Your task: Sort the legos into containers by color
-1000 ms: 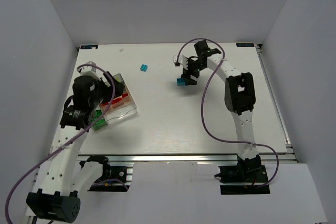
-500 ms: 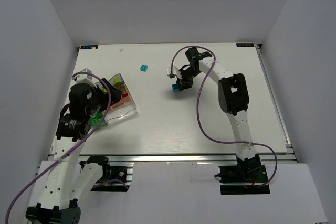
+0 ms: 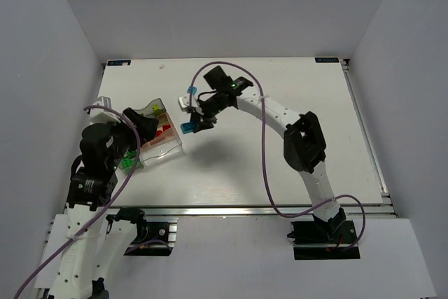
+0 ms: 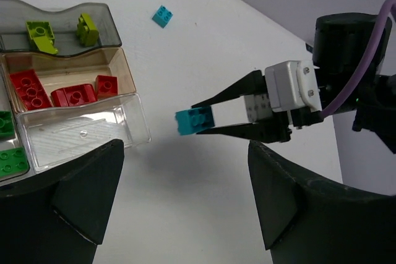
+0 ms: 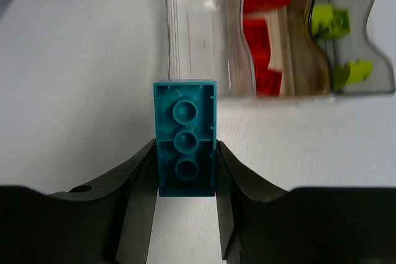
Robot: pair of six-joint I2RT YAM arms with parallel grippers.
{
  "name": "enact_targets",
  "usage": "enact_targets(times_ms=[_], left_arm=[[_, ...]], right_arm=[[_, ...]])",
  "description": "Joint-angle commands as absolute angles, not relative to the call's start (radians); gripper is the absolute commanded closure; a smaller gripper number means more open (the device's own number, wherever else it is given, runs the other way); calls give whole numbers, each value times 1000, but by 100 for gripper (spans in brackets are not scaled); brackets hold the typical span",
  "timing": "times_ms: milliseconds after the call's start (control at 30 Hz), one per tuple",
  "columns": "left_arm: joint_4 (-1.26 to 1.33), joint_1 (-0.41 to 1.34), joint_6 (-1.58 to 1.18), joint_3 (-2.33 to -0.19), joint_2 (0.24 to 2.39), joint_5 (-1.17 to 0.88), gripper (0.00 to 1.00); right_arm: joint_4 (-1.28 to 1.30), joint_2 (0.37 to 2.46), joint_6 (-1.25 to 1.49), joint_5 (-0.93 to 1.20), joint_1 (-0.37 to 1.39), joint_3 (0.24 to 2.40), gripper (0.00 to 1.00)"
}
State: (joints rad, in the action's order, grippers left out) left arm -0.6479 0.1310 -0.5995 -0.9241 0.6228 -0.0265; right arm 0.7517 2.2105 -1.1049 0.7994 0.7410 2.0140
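My right gripper (image 5: 185,160) is shut on a cyan lego (image 5: 185,146), underside facing the camera, held above the table just right of the clear container tray (image 5: 247,94). From above, that cyan lego (image 3: 187,128) hangs beside the tray (image 3: 171,148). The tray's compartments hold lime green legos (image 4: 40,32), red legos (image 4: 74,94) and dark green legos (image 4: 9,153); one compartment (image 4: 80,137) is empty. A second cyan lego (image 4: 163,16) lies loose on the table farther back. My left gripper (image 4: 185,196) is open high above the tray, holding nothing.
The right arm (image 3: 280,113) arches across the table's middle, its purple cable (image 3: 266,166) looping beside it. A small white speck (image 3: 162,66) lies near the far edge. Grey walls close in the table on three sides.
My right gripper shut on the cyan lego, lifted it and carried it left to the tray. My left arm rose a little, still open.
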Motion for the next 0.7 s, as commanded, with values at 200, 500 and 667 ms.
enact_targets(times_ms=[200,500,667], left_arm=[[-624,133,-652,-905,509,35,8],[-687,133,-657,-923,474,41,7],[-687,133,-658,-914,471,38,7]], right_arm=[[348,2287,-680,721,879,2079,92],[268,2367,-655,647,945,2111,61],[250,2353,-622,637,950,2103,34]])
